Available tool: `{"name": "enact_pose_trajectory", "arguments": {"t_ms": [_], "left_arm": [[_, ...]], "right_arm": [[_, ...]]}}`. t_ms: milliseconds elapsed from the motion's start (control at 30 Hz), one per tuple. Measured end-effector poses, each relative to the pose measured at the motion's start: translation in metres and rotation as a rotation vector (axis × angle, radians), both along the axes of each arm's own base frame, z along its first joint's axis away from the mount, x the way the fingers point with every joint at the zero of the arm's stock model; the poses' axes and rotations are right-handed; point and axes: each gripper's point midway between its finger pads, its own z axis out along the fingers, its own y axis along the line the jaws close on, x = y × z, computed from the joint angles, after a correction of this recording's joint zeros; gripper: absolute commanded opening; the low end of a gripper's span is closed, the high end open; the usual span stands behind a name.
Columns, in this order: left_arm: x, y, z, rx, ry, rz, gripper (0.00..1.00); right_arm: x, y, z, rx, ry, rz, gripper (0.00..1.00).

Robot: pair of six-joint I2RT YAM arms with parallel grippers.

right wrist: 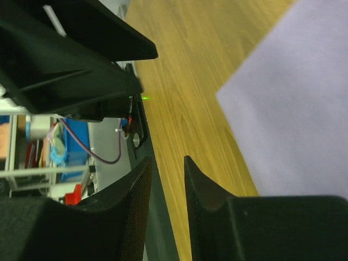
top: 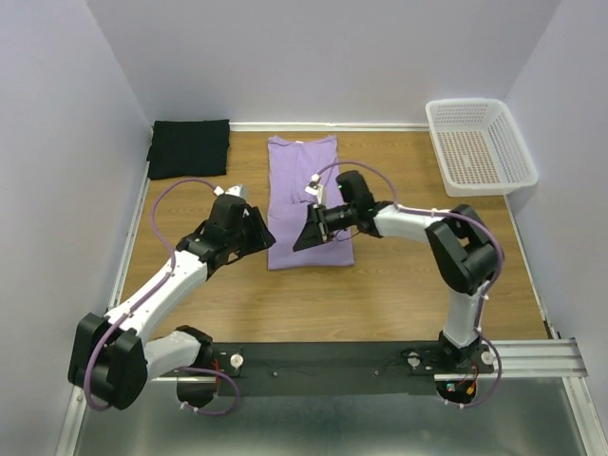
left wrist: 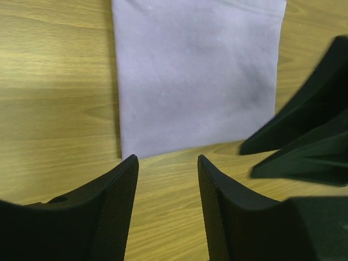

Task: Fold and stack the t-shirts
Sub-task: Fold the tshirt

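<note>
Left gripper (left wrist: 167,160): parted moderately, empty, low over bare wooden surface (left wrist: 54,109). Just ahead of its fingertips, slightly right: near edge of lavender t-shirt (left wrist: 196,76), flat, folded into a long rectangle. Right gripper (right wrist: 167,160): open by only a narrow gap, gripping nothing, facing the left gripper across the shirt's near end, lavender cloth close beside its fingertips. Well beyond the left gripper, by the back wall: black t-shirt (top: 189,148), folded. Far behind the right gripper: white basket (top: 465,103).
</note>
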Motion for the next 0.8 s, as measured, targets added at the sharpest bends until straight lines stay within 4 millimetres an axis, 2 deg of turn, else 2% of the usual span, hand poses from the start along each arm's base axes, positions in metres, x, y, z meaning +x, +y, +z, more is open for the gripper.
{"name": "enact_pose_trajectory", "arguments": {"t_ms": [67,133,233,300,533,667,733,800], "left_arm": [[-0.001,0.007,0.006,0.011,-0.018,0.03,0.59],[-0.002,0.013,0.01,0.024,-0.034,0.058,0.6],[-0.004,0.02,0.012,0.033,-0.049,0.088,0.6],[-0.005,0.024,0.012,0.037,-0.057,0.102,0.6],[-0.009,0.029,0.005,0.052,-0.05,0.118,0.6],[-0.006,0.027,0.007,0.048,-0.063,0.114,0.6],[0.0,0.024,0.006,0.045,-0.071,0.107,0.59],[0.01,0.018,0.004,0.044,-0.067,0.094,0.56]], "right_arm": [[-0.009,0.023,-0.011,0.013,0.01,0.048,0.37],[-0.014,0.034,-0.029,0.014,0.048,0.068,0.37],[-0.018,0.035,-0.071,-0.031,0.138,0.065,0.36],[-0.025,0.032,-0.089,-0.045,0.203,0.076,0.36],[-0.022,0.032,-0.087,-0.033,0.196,0.07,0.34],[-0.016,0.03,-0.072,-0.039,0.16,0.042,0.34],[-0.002,0.024,-0.054,-0.017,0.121,0.011,0.34],[0.024,0.009,-0.036,0.012,0.076,-0.046,0.34]]}}
